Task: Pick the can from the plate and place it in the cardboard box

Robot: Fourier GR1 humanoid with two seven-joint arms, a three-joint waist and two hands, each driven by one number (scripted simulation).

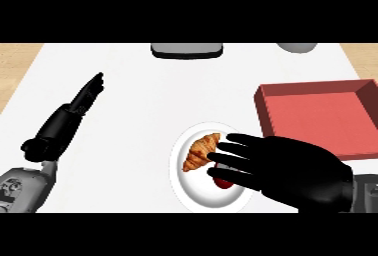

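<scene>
**Right hand over the plate; can mostly covered**

No brand, label or legible writing appears on any item in view.

Work surface: a white counter (148,100), with light wood-toned flooring visible past its left and right edges at the far side. A dark grey appliance (186,50) sits at the far edge, centre; a grey rounded object (297,47) sits at the far edge, right.

Plate (203,192): white, near centre of the counter. A croissant (201,151) lies on its far-left portion.

Can (223,183): on the plate, near side. Only a small red part shows beneath the fingers.

Right hand (295,170): positioned over the right half of the plate, fingers spread and pointing left. The lower fingers lie over the can; whether they are closed around it cannot be determined.

Left hand (87,95): far left, well apart from the plate, fingers straight and together, holding nothing.

Box (325,117): red-walled, open-topped, at the right, just beyond the plate.
</scene>
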